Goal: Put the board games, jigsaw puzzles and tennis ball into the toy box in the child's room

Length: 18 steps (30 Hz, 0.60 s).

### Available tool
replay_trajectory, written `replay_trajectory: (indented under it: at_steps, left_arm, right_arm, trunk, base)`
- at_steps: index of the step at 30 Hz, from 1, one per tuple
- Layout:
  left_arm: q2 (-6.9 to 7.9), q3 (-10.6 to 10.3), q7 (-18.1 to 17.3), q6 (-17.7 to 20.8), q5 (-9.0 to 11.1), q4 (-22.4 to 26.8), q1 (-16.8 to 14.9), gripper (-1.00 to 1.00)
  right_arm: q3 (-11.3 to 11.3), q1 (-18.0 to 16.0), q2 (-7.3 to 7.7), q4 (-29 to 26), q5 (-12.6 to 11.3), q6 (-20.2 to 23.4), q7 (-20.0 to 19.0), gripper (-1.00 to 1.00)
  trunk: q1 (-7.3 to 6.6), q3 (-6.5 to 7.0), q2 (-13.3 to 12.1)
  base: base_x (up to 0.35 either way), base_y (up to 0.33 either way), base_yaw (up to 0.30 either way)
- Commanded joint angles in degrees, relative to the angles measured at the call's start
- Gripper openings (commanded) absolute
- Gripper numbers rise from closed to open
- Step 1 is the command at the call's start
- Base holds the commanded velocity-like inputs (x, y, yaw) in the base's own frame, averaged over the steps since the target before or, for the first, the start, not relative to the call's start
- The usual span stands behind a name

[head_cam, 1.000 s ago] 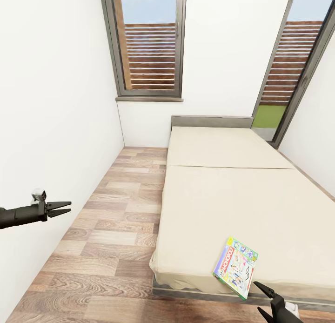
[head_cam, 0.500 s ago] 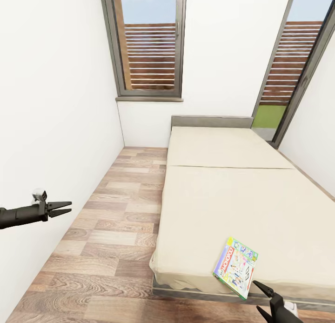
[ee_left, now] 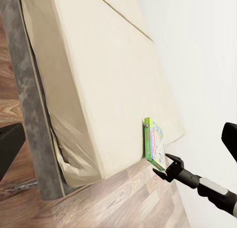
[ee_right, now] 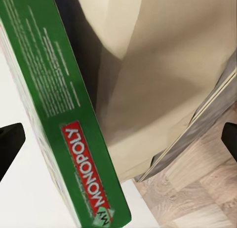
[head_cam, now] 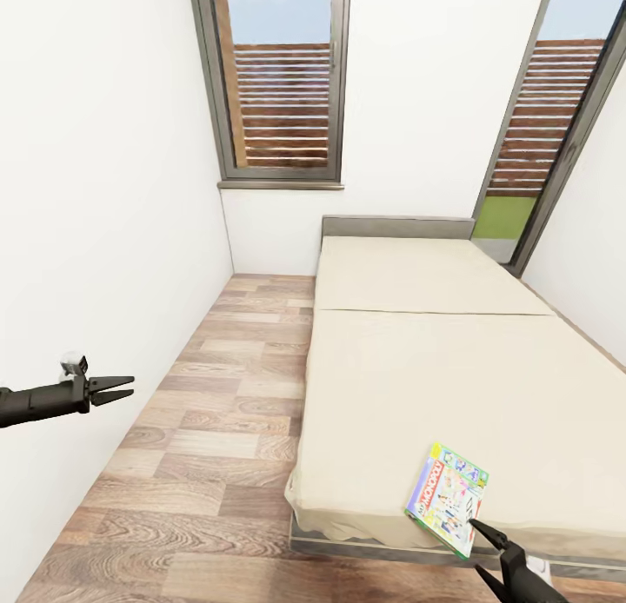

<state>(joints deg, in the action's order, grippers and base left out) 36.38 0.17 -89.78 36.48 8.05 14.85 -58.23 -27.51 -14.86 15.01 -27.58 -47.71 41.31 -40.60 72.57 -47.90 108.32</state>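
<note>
A green Monopoly board game lies flat on the cream bed, near the mattress's near edge. My right gripper is open just in front of the box, its upper fingertip at the box's near corner. In the right wrist view the green side of the board game sits close up between the two spread fingers. From the left wrist view I see the board game at the mattress edge with the right gripper beside it. My left gripper hangs open and holds nothing, by the left wall.
A strip of wood-plank floor runs between the white left wall and the bed. Two tall grey-framed windows stand behind the grey headboard. The bed's grey side frame runs along its near edge.
The whole view has shifted slightly. The right gripper has crept forward, so its upper fingertip now reaches the Monopoly box's near corner. The left arm has not moved.
</note>
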Motion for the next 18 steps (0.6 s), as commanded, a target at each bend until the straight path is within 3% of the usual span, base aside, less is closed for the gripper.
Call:
replay_trajectory:
  at_steps: [1, 12, 18]
  left_arm:
    - [0.01, 0.0, -0.2, 0.6, 0.0, 0.0, 0.0, 1.0]
    - [0.01, 0.0, -0.2, 0.6, 0.0, 0.0, 0.0, 1.0]
    - [0.01, 0.0, -0.2, 0.6, 0.0, 0.0, 0.0, 1.0]
  right_arm:
    - [-0.2, -0.1, -0.03, 0.0, 0.0, 0.3, -0.1, 1.0]
    - [0.0, -0.4, -0.07, 0.0, 0.2, 0.3, -0.1, 1.0]
    - [0.0, -0.5, -0.07, 0.0, 0.3, 0.3, 0.0, 1.0]
  trunk:
    - [-0.01, -0.05, 0.0]
    - [-0.01, -0.05, 0.0]
    - [-0.01, -0.05, 0.0]
  base:
    - [0.0, 0.025, 0.0]
    - [0.0, 0.014, 0.0]
    - [0.0, 0.118, 0.0]
